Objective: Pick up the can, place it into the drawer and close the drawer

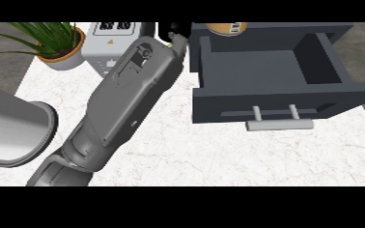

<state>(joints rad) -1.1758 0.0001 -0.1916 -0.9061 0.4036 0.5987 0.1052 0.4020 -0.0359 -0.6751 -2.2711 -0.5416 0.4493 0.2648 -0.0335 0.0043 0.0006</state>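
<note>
The dark grey drawer stands pulled open on the right, its inside bare, with a light grey bar handle on its front. Above the back of the drawer, at the view's top edge, shows part of the can, with a gold-brown side. My left forearm crosses the counter from the lower left up to the top middle. Only a bit of my black left hand shows there, left of the can and next to the drawer's back left corner. Its fingers are cut off by the view's edge. My right hand is out of view.
A potted plant stands at the back left, with a white appliance beside it, partly behind my forearm. A large grey round vessel sits at the left edge. White marble counter lies in front of the drawer.
</note>
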